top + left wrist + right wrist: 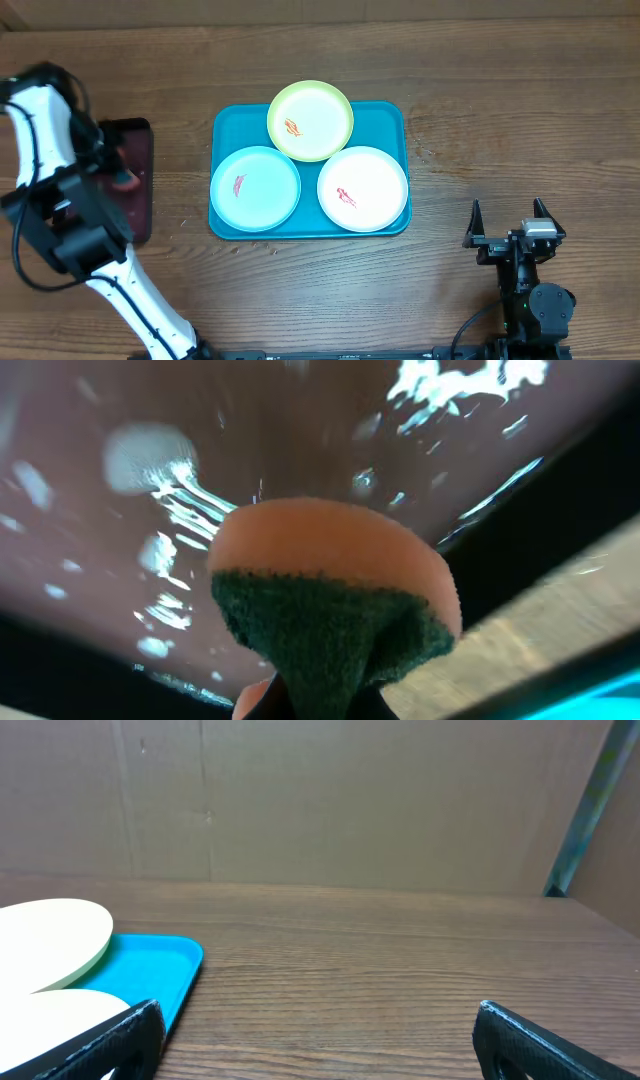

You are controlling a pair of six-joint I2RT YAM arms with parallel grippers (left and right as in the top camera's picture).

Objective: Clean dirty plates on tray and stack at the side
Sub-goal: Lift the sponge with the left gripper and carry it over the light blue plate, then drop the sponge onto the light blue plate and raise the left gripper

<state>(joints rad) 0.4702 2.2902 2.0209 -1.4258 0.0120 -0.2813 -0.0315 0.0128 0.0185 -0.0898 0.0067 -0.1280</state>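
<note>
Looking down on a wooden counter [500, 100], the overhead view is showing a teal tray [225, 120] at the centre, carrying three plates. A yellow-green plate [311, 120] is lying at the tray's 12 o'clock, a blue plate [255, 187] at 8 o'clock and a white plate [362, 188] at 4 o'clock. Each is showing a small red smear. The yellow-green plate appears to be touching the edges of the other two.

At the counter's 9 o'clock, the left fingers [112, 165] are hanging over a maroon tray [140, 210], clamping a sponge [335, 560] that is orange with a green scouring face. At 4 o'clock, the right fingers [540, 1045] are standing wide apart, holding nothing.

The plates are probably light, stiff, smooth plastic, so they are likely to slide under a wiping sponge. The thin raised rim is offering the best pinch. The white plate's 3 o'clock edge is lying nearest the right fingers.
</note>
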